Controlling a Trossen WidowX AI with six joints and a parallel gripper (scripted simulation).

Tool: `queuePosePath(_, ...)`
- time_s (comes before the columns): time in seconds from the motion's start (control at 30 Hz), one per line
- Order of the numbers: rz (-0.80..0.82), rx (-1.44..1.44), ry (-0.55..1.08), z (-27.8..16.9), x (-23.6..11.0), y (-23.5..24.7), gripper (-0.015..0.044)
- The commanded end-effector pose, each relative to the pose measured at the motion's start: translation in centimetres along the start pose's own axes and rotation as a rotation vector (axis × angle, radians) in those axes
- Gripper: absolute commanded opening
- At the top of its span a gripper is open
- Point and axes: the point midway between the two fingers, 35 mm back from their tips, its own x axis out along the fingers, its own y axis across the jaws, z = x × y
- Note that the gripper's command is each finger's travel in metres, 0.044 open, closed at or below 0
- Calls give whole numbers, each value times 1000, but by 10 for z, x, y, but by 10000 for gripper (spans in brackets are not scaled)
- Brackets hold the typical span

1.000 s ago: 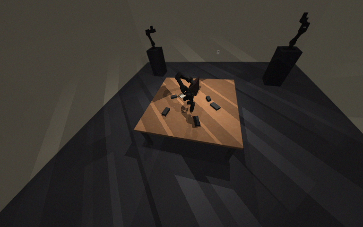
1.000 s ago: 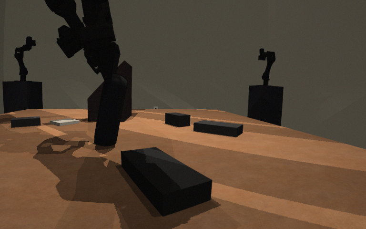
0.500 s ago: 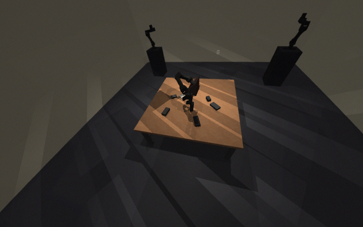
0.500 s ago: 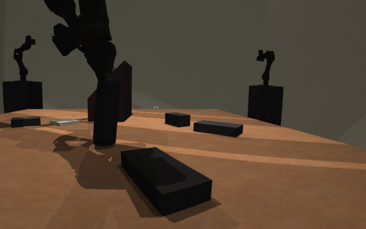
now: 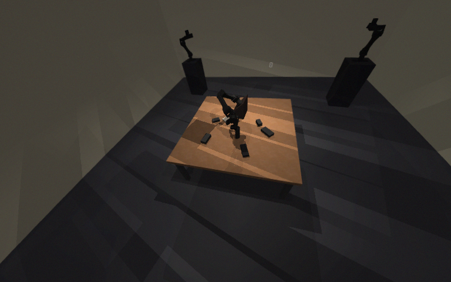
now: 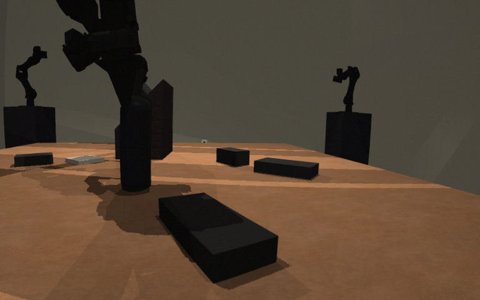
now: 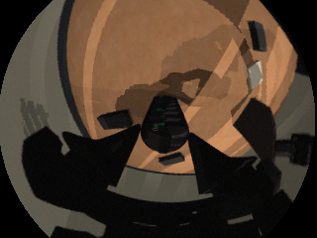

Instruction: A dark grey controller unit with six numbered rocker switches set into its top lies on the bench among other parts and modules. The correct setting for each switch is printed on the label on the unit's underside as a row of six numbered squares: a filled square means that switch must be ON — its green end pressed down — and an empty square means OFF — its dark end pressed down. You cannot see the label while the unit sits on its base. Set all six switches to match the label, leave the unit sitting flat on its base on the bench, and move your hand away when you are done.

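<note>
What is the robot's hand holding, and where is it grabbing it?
The hand grips the dark controller unit by its upper end; the unit stands upright, its lower end on the table.

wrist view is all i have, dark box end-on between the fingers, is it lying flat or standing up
observer: Standing up. In the exterior view the switch box is upright, with its lower end on the table.
operator: what's on the near side of it
observer: A long dark block lies flat in front of it, with a strip of bare wood between them.
operator: and behind
observer: A tall dark slab with a pointed top stands upright just behind the box.
</note>
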Motion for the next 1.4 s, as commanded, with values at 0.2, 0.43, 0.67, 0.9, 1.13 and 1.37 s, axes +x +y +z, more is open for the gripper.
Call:
queuePosePath(0.2,-1,1,-36,12,1,0,338)
queuePosePath(0.43,-1,1,-52,17,1,0,338)
queuePosePath(0.67,-1,1,-67,23,0,0,338)
queuePosePath(0.9,-1,1,-83,28,1,0,338)
queuePosePath(1.13,-1,1,-100,33,1,0,338)
queuePosePath(1.37,-1,1,-116,39,1,0,338)
